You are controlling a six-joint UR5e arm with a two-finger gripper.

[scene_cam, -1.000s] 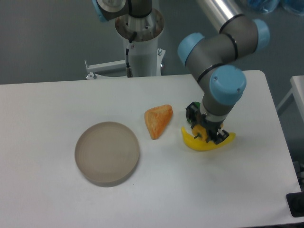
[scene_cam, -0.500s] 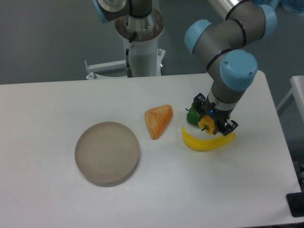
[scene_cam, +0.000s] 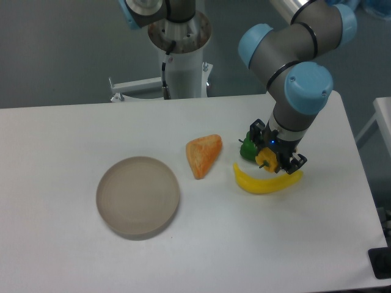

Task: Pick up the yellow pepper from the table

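Gripper [scene_cam: 273, 160]: clamped on the pepper [scene_cam: 266, 158].
Pepper: lifted just above the banana [scene_cam: 266, 182], off the table [scene_cam: 73, 256].
Green piece [scene_cam: 247, 149]: just left of the pepper, beside the fingers.
Wedge [scene_cam: 203, 154]: left of the banana, apart.
Disc [scene_cam: 138, 195]: far left.
Advice: raise straight up, grip firm; glossy skin may slip.

I see the end effector [scene_cam: 272, 161] clamped on the yellow pepper [scene_cam: 266, 159] above the banana-shaped piece [scene_cam: 264, 183] on the tabletop [scene_cam: 73, 128].
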